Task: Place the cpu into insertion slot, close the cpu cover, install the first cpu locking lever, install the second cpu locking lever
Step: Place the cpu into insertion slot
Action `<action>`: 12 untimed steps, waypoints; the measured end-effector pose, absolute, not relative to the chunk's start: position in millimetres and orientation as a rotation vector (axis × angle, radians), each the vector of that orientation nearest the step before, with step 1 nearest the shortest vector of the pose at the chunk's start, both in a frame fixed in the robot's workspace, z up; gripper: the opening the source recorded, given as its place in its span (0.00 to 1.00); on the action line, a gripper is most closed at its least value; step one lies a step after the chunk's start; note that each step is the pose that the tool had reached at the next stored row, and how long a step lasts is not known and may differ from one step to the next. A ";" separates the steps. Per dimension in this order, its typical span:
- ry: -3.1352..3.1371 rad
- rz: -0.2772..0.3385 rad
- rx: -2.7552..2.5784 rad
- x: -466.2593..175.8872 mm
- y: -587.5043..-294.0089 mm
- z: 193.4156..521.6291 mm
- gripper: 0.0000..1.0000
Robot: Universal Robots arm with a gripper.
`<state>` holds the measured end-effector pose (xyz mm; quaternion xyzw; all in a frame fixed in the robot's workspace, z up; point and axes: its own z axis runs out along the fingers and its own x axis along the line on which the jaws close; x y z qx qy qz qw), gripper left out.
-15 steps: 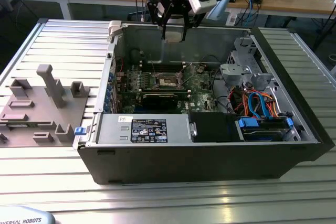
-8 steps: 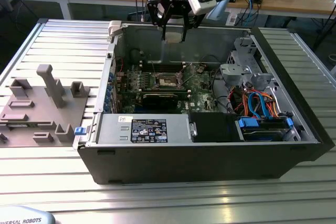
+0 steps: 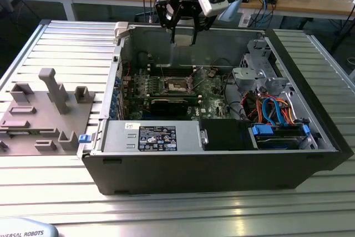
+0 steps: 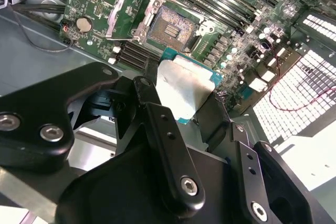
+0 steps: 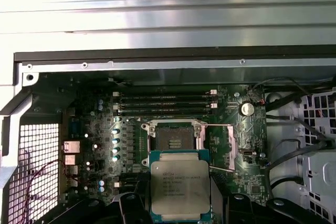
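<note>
On the ridged worktop [image 3: 166,209], from the exterior view's left, we are seeing a grey fixture block [image 3: 39,129] lying beside the open computer case [image 3: 222,165]. Above the case the tool [image 3: 183,38] is clamping the cpu [image 5: 180,190] by two edges, hanging well clear of the uncovered insertion slot [image 3: 178,85], with orange and blue cables [image 3: 274,109] trailing at the right.

I see even, bright light on the table [image 3: 166,203], while the inside of the case [image 3: 222,165] lies in shade. In the second wrist view glare whitens the cpu [image 4: 184,90]; in the first wrist view the table washes out pale.
</note>
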<state>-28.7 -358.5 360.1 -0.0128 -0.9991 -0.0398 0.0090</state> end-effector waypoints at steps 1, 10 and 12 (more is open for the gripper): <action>-3.121 -0.124 -0.040 -28.7 -358.5 359.9 0.54; -3.121 -0.124 -0.040 -28.7 -358.5 358.1 0.54; -3.121 -0.124 -0.040 -28.7 -358.5 357.8 0.54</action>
